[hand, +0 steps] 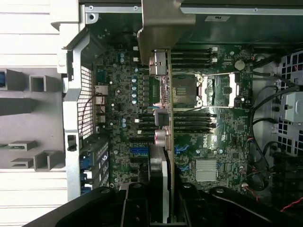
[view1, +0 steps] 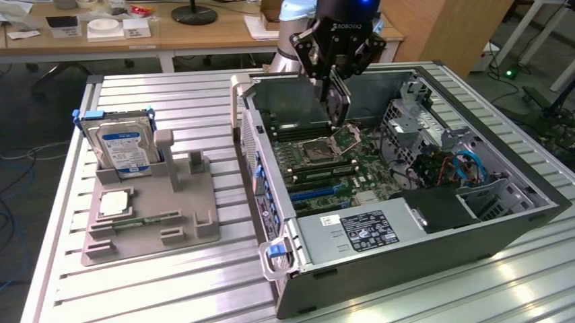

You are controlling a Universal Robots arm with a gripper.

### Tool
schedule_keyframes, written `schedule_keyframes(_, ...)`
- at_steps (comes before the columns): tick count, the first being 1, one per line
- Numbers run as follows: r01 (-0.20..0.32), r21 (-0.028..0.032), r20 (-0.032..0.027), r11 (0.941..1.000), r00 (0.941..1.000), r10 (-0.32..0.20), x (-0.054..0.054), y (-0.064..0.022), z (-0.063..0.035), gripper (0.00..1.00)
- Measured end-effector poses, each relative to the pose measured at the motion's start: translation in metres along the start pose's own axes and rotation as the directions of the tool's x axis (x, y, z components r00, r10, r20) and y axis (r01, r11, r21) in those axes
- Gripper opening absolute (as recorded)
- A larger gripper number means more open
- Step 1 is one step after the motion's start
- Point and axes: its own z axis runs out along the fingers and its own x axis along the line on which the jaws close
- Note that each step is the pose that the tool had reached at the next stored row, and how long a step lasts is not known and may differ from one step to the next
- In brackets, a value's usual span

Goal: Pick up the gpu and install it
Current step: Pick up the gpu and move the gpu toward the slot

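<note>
Slatted metal tabletop [view1: 161, 282] carries an open computer case [view1: 503, 222]. Over its far side, the gripper [view1: 336, 84] is closed narrowly on the gpu [view1: 340, 111], holding it on edge just above the motherboard [view1: 332, 168]. Pickup looks done; the card is not yet seated in a slot.

desk [view1: 207, 33]: wooden, cluttered, at rear | floor [view1: 27, 94]: dark grey | table [view1: 161, 289]: slatted metal, glare near edge
</note>
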Motion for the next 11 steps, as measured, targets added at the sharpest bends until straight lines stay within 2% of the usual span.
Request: schedule_keyframes(11,0.005,0.0,0.0001,1.0,1.0,-0.005,-0.013,0.0003,0.0003,0.28)
